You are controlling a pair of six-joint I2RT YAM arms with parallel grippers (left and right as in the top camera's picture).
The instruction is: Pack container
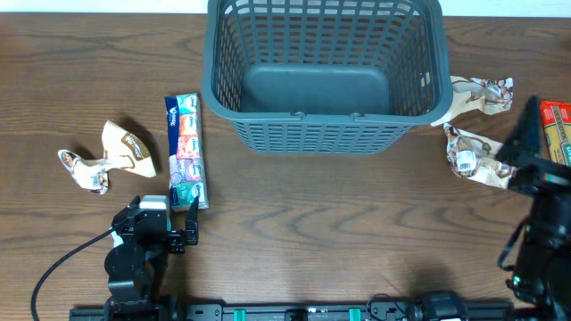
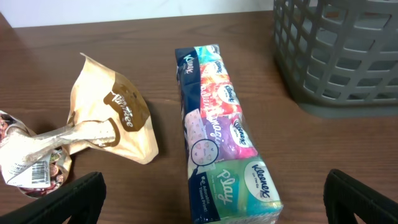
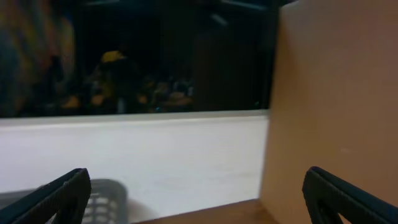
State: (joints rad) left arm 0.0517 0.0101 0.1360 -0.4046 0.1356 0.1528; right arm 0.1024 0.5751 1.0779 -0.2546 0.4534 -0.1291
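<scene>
While both jaws stand wide and empty, the container (image 1: 321,134) sits at the far table (image 1: 339,232) edge.
I read the left gripper (image 1: 165,217) low near the front edge, tissue pack (image 1: 186,150) just ahead, container beyond to its right. Right gripper (image 3: 199,202) points level, container corner low-left in its view. Bare wood fronts the container.

Brown wooden table (image 1: 294,223) (dark-grained), white wall (image 3: 155,149) behind.

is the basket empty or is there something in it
Empty. The overhead view shows the container with only its bare grey floor inside; the tissue pack lies outside it on the table.
</scene>
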